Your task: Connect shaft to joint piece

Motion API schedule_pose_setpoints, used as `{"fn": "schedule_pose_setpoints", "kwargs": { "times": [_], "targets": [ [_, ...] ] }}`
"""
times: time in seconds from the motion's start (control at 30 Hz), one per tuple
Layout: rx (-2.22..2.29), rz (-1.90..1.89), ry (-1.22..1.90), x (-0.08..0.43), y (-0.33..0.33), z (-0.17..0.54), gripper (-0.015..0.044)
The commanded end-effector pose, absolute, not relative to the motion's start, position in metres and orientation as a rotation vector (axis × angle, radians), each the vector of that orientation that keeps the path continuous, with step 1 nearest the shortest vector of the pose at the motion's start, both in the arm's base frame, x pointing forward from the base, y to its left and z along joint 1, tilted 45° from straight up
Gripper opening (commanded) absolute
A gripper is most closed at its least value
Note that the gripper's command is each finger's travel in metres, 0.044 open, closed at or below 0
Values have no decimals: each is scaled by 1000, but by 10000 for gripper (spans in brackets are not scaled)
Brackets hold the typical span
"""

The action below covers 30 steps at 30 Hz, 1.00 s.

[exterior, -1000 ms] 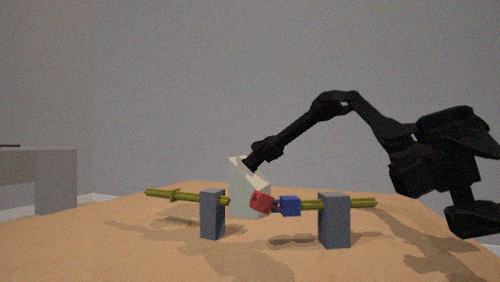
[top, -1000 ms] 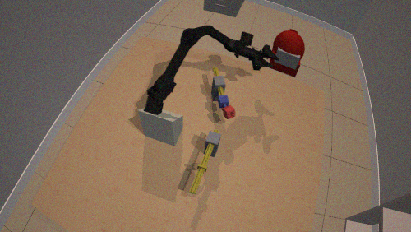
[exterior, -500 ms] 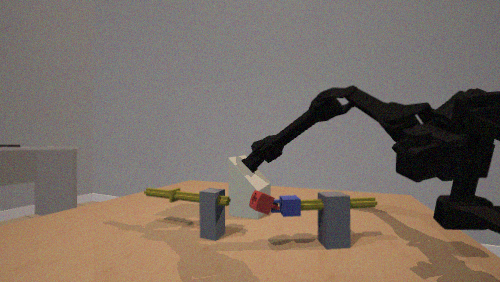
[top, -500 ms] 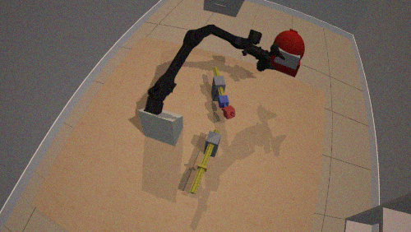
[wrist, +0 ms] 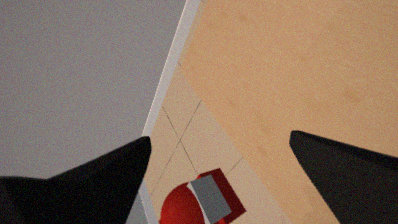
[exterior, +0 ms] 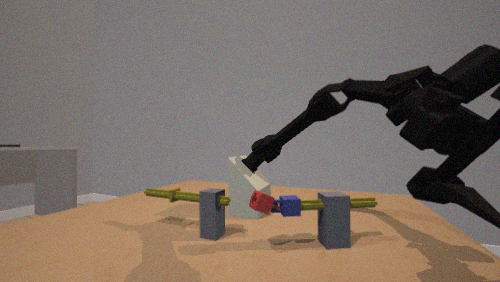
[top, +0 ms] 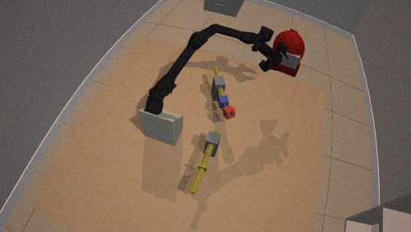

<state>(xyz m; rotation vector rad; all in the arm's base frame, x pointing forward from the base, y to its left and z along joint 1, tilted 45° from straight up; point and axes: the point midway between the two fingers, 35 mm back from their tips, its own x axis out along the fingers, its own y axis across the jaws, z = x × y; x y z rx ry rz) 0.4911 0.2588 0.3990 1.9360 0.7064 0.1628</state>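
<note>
The red square joint piece point(top: 228, 112) point(exterior: 261, 202) hangs on hinges from the blue part point(top: 223, 101) point(exterior: 290, 205) on the end of the first yellow shaft point(top: 215, 71) point(exterior: 363, 202), held by a grey block point(top: 219, 82) point(exterior: 334, 222). It is tilted, and its opening appears turned aside from the second shaft's line. The second yellow shaft point(top: 198, 181) point(exterior: 187, 196) passes through the other grey block point(top: 213, 139) point(exterior: 212, 216); its short inner end stands apart from the red piece. My gripper point(wrist: 219, 140) is open and empty, high and well away from both shafts.
A red domed object point(top: 289, 43) point(wrist: 182, 205) with a grey panel stands on the tiled floor beyond the table. The arm's pale base block point(top: 160, 128) point(exterior: 241, 197) stands beside the shafts. The arm reaches over the far part of the table.
</note>
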Motion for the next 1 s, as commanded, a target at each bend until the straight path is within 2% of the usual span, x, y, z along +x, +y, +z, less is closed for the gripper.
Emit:
{"fn": "schedule_pose_setpoints", "kwargs": {
  "times": [0.0,0.53,0.77,0.97],
  "targets": [
    [1828,218,784,490,253,402,440],
    [1424,556,1055,464,215,420,440],
    [1397,587,1078,461,211,420,440],
    [1266,493,1079,477,173,365,440]
  ]
}}
